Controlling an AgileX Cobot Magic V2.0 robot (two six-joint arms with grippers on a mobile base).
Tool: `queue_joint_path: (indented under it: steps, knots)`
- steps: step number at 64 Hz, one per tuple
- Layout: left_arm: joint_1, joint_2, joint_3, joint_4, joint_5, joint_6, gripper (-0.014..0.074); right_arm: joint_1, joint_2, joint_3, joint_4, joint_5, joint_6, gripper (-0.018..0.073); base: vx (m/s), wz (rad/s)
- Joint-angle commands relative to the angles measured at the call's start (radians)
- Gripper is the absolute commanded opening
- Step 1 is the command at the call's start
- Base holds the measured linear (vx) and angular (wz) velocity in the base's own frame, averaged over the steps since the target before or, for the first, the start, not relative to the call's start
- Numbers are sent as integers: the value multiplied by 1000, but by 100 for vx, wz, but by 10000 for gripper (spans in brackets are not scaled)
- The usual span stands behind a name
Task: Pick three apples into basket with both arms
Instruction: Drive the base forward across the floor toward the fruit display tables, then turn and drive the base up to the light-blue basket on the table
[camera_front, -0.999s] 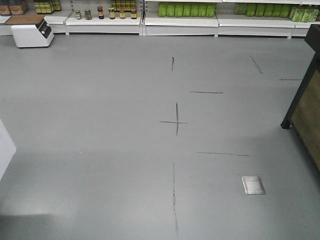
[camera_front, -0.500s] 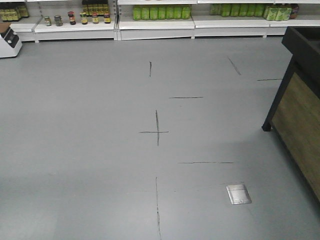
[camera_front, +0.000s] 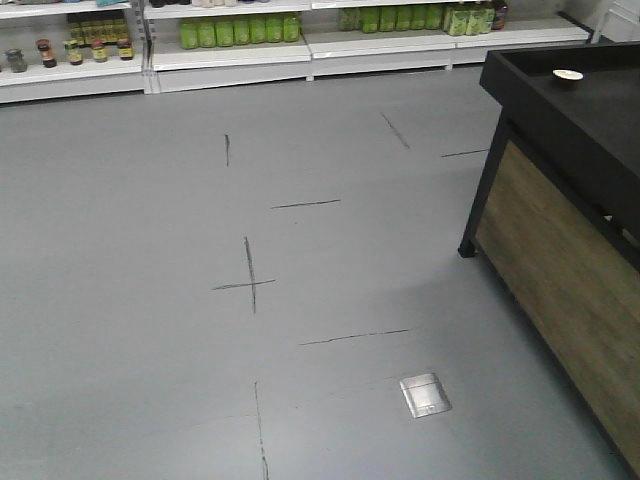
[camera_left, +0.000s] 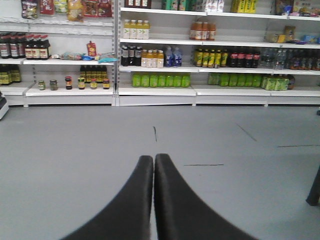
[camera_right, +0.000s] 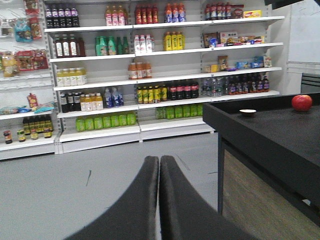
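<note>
Left fingers (camera_left: 142, 200), right fingers (camera_right: 147, 200): pressed together, empty.
Black wood-sided table (camera_front: 580, 110): draw up square, bringing round dark-red apple (camera_right: 301, 102) within reach.

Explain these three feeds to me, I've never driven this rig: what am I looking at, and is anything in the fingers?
It is a wheeled robot with two arms, in a shop aisle. The front camera looks down at grey floor with dark marks and a black-topped counter on the right. The other two cameras sit on the wrists, each looking out over the tip of its arm. The left arm's fingers are pressed shut on nothing, facing drink shelves. The right arm's fingers are also shut and empty; beyond them, on the counter, lie one red apple and a small white dish. No basket shows in any view.
</note>
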Motion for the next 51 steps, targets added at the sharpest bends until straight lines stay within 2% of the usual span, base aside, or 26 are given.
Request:
queue_joint_path:
  steps: [1, 51]
  knots:
    - [1, -15, 22, -11, -79, 0, -6, -5, -11, 14, -9, -81, -6, -4, 16, -36]
    - [1, -15, 22, -11, -79, 0, -6, -5, -11, 14, -9, -81, -6, -4, 14, -47]
